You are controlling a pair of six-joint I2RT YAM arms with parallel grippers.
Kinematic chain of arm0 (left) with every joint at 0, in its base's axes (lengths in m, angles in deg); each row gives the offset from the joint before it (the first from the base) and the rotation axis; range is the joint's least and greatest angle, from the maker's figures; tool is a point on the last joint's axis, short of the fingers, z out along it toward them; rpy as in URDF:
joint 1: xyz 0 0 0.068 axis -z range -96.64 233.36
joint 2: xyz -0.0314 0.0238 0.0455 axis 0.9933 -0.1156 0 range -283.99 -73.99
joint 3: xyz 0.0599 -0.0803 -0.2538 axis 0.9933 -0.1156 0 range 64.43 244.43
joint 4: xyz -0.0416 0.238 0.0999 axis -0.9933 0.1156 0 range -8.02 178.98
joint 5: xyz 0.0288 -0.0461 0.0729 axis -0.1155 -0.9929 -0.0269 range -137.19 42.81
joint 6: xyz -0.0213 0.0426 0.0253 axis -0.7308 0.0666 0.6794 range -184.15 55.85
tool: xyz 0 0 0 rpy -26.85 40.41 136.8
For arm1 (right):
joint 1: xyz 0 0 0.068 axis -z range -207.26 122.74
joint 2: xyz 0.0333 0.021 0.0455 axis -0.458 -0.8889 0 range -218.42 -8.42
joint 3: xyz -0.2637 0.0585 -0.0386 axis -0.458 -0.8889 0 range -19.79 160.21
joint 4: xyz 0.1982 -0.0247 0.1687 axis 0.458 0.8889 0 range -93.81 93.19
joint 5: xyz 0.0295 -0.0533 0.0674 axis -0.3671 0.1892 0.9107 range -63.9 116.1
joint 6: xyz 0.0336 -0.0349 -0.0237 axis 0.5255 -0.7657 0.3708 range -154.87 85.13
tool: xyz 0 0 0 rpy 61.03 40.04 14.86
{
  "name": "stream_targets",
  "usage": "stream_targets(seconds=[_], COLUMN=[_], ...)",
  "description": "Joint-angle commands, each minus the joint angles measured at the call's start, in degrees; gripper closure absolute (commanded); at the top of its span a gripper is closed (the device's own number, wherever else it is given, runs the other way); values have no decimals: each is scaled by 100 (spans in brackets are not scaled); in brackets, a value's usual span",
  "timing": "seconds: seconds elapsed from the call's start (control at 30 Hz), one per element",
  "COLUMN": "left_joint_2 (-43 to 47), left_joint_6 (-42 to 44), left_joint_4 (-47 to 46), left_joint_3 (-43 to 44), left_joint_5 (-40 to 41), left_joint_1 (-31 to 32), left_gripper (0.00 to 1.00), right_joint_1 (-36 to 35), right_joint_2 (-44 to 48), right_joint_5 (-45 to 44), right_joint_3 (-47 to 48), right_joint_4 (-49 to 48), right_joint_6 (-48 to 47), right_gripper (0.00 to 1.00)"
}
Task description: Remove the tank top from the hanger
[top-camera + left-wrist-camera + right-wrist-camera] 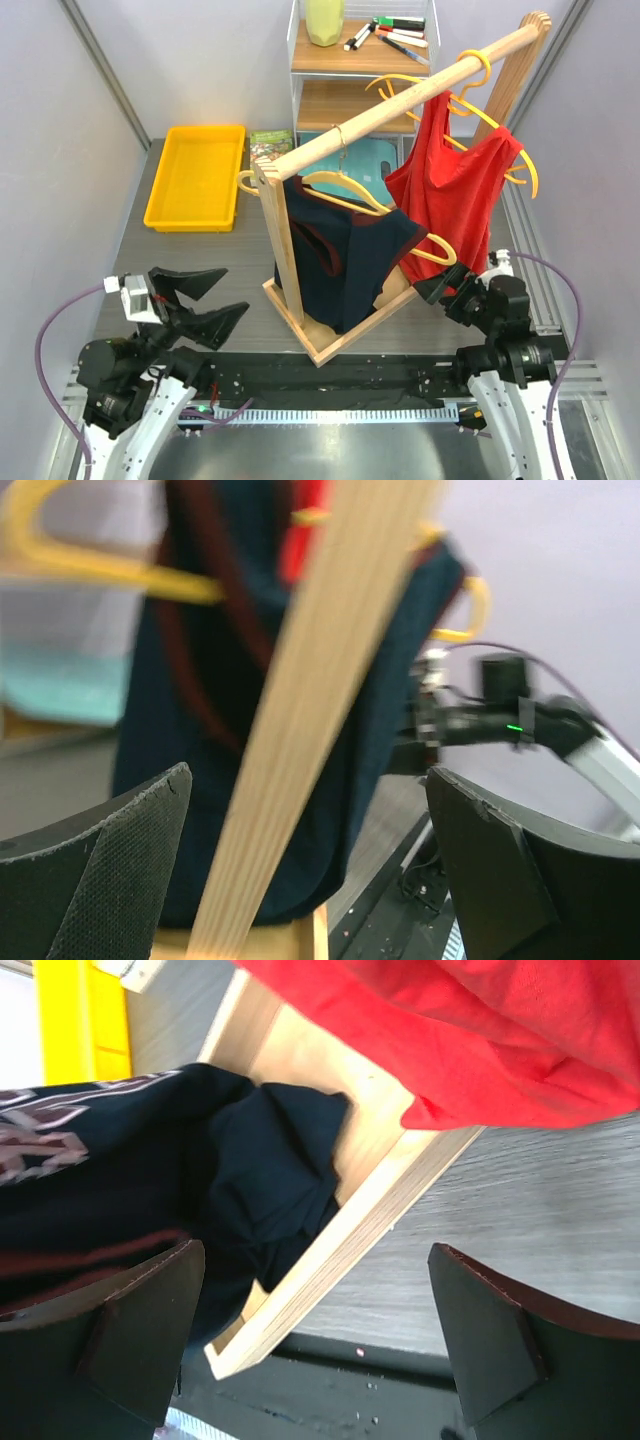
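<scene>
The left arm [125, 375] stands up from its base at the near left and reaches forward and to the right. Its left gripper [236, 290] is held roughly level, with both black fingers [110, 870] spread wide apart, one beyond the other in the overhead view. The right arm [512, 352] is folded close over its base at the near right, and the right gripper [432, 288] points left and forward, its fingers [130, 1330] likewise spread wide.
</scene>
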Motion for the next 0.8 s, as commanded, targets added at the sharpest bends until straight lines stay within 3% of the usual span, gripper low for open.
stream_targets(seconds=[0.0, 0.17, 0.3, 0.47, 0.67, 0.77], left_joint_2=[297, 297, 289, 210, -720, -1143], left_joint_6=[-467, -916, -1066, -1189, -1409, -1277], left_joint_4=[1941, 2944, 3182, 3217, 3797, 3605], left_joint_3=[356, 795, 910, 919, 1481, 1648], left_joint_5=[1823, 3019, 3477, 3575, 2392, 1637], left_joint_1=[5, 5, 5, 5, -4, -4], left_gripper=[0, 0, 0, 0, 0, 0], right_joint_1=[16, 24, 24, 16, 16, 16], right_joint_2=[272, 473, 536, -123, -905, -1257], right_joint_5=[-283, 198, 297, 472, 1042, 1333], right_joint_3=[774, 1819, 3047, 4219, 5300, 5678], right_joint_4=[905, 1688, 1934, 2207, 1593, 1250], right_joint_6=[-440, -1343, -1855, -2374, -2400, -2506], right_gripper=[0, 0, 0, 0, 0, 0])
